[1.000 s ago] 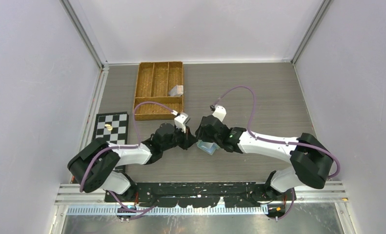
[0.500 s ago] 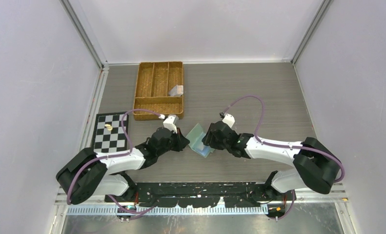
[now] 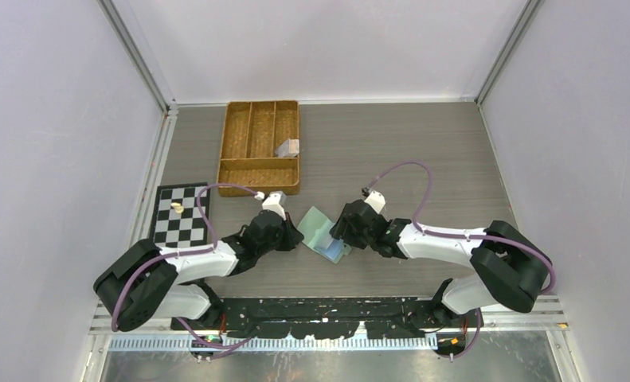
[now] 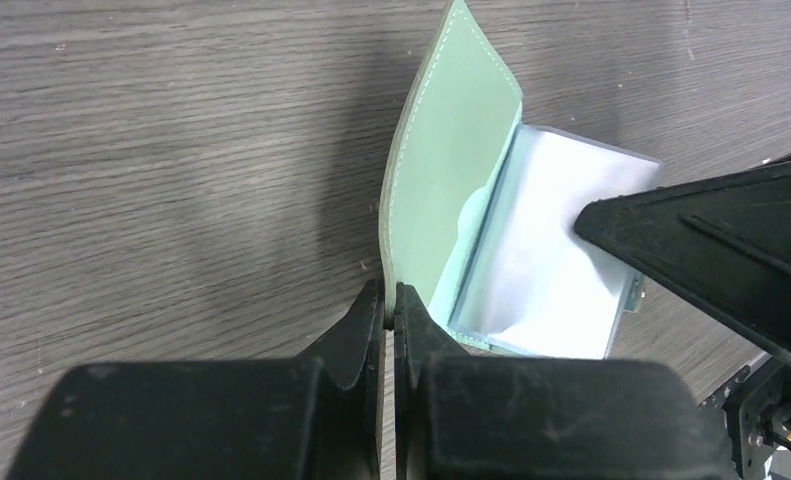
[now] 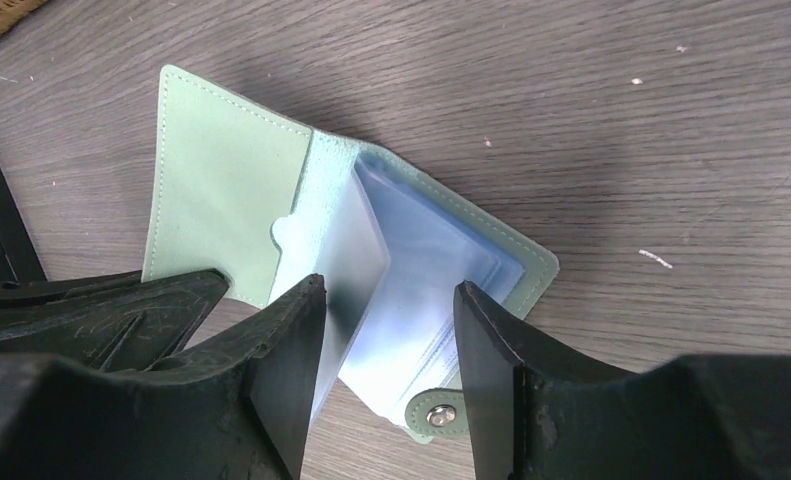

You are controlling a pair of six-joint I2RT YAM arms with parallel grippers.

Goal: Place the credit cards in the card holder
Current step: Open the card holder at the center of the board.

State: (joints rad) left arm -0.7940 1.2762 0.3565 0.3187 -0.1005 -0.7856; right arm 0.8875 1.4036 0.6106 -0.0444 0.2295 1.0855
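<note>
The sage-green card holder (image 3: pixel 318 227) lies opened on the table between both grippers. My left gripper (image 4: pixel 389 300) is shut on the near edge of its green cover flap (image 4: pixel 451 170), which stands tilted up. My right gripper (image 5: pixel 389 290) is open just above the clear plastic sleeves (image 5: pixel 421 270), its fingers either side of them and gripping nothing. The snap tab (image 5: pixel 439 415) shows by the right finger. In the left wrist view a right finger (image 4: pixel 711 250) reaches in over the sleeves. A silvery-grey credit card (image 3: pixel 287 148) lies in the woven tray, far from both grippers.
The woven brown divided tray (image 3: pixel 260 185) stands at the back left of the table. A small chessboard (image 3: pixel 182 216) with a gold piece (image 3: pixel 177 208) lies at the left edge, beside my left arm. Frame rails and walls close the table in.
The two grippers have drawn apart, the left going left with the cover flap, so the card holder now lies spread open. My right gripper's jaws have widened.
</note>
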